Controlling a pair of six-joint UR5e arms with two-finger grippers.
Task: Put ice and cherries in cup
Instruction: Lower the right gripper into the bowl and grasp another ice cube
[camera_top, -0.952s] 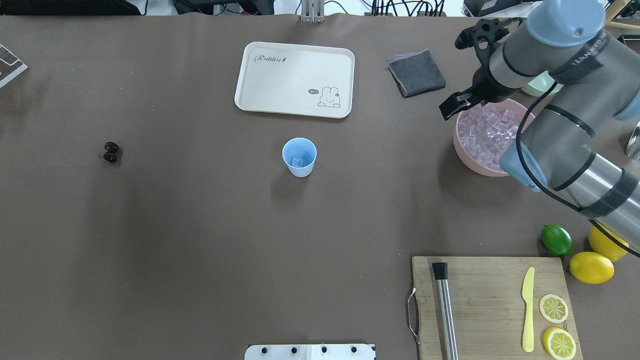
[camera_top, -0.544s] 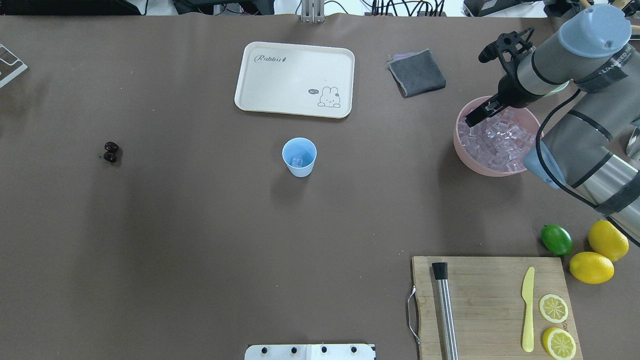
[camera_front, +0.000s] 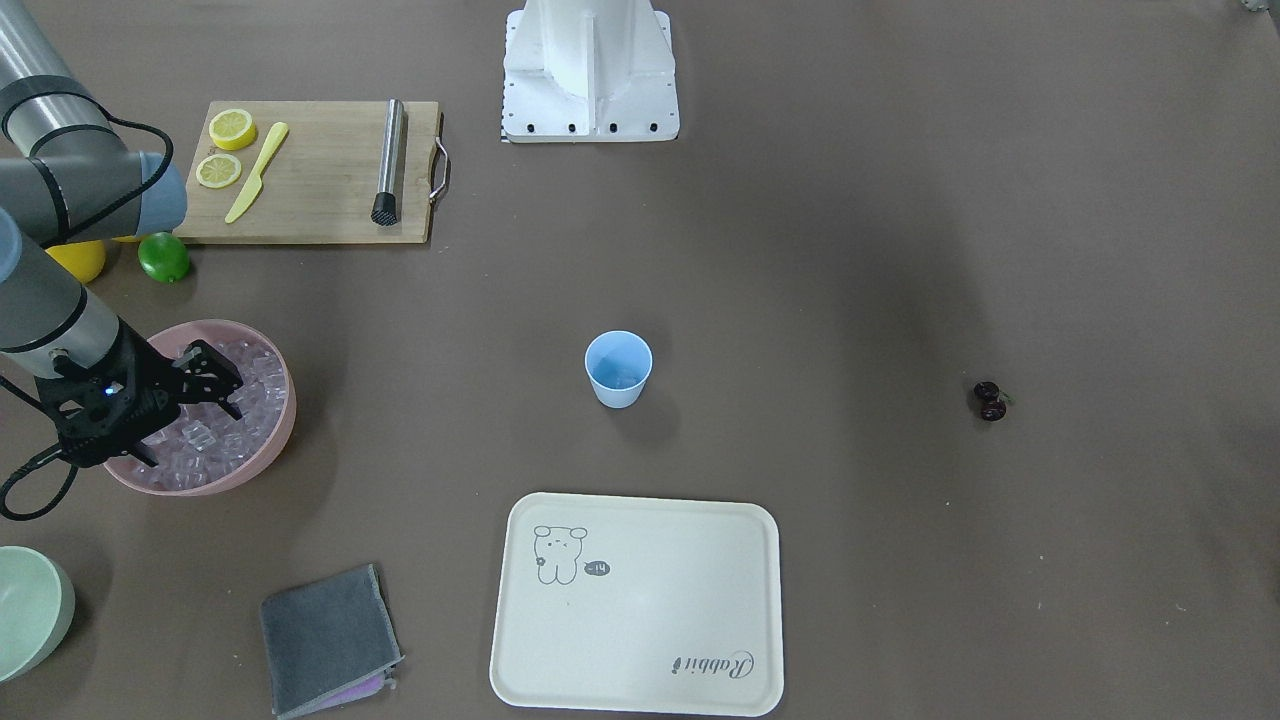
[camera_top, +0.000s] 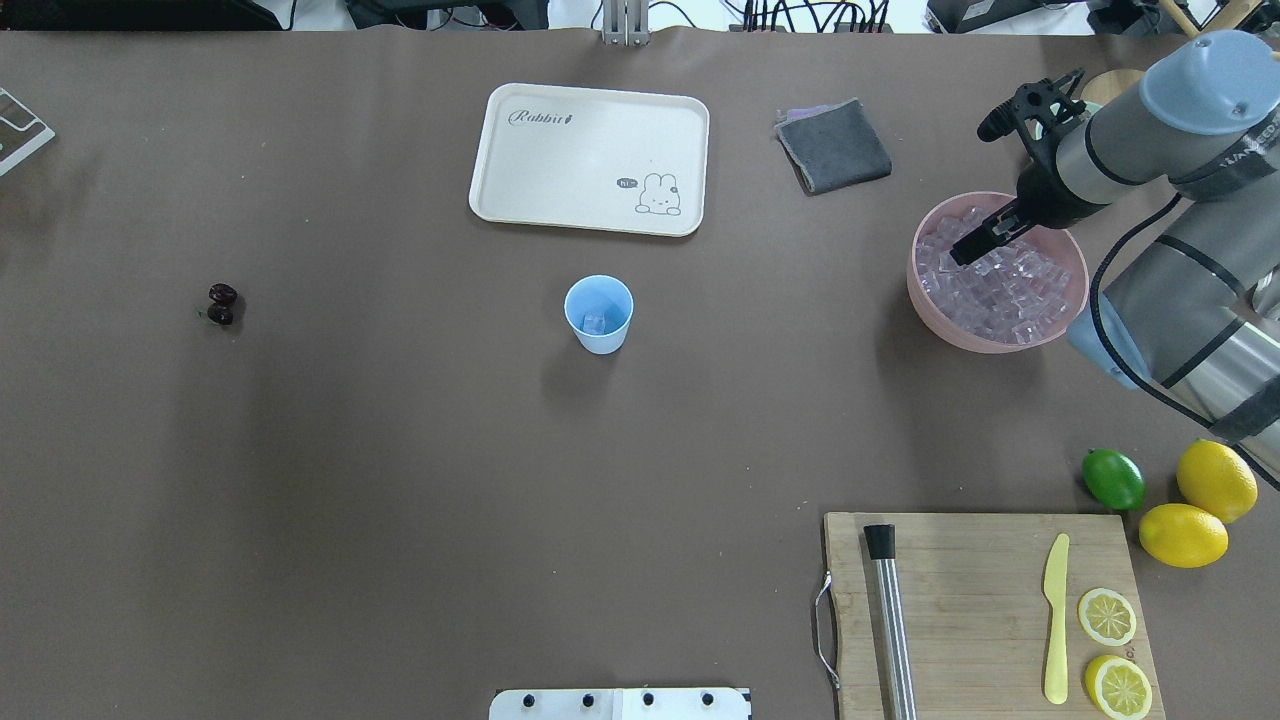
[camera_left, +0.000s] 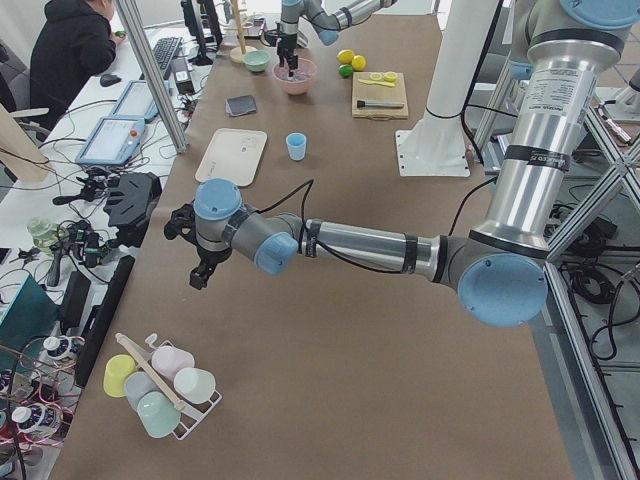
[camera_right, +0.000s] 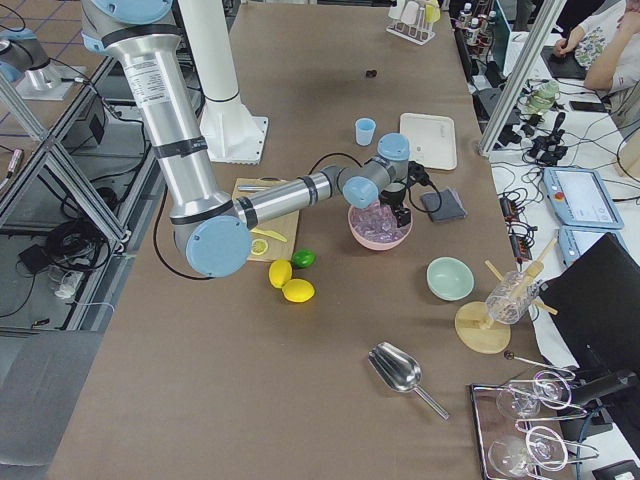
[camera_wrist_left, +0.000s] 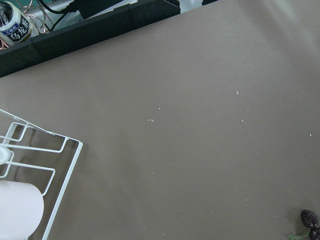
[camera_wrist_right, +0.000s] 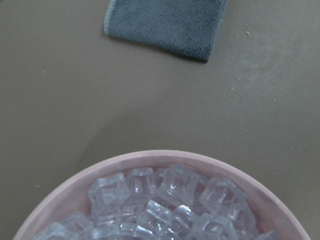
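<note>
Right tool (camera_top: 965, 246) spread open, empty, low over ice (camera_top: 1010, 288) in pink bowl (camera_top: 962, 340)

A brown-covered counter (camera_top: 400, 450) is seen. Near its middle a light-blue cup (camera_top: 602, 343) is stood, with a cream tray (camera_top: 560, 170) set beyond it. Well to the left, the cherries (camera_top: 221, 304) are laid alone. At the right, a pink bowl (camera_top: 940, 328), a grey cloth (camera_top: 833, 145) (apparently backed by a purple layer), a wooden board (camera_top: 975, 600), a lime (camera_top: 1113, 479) and two lemons (camera_top: 1183, 534) are set out.
</note>
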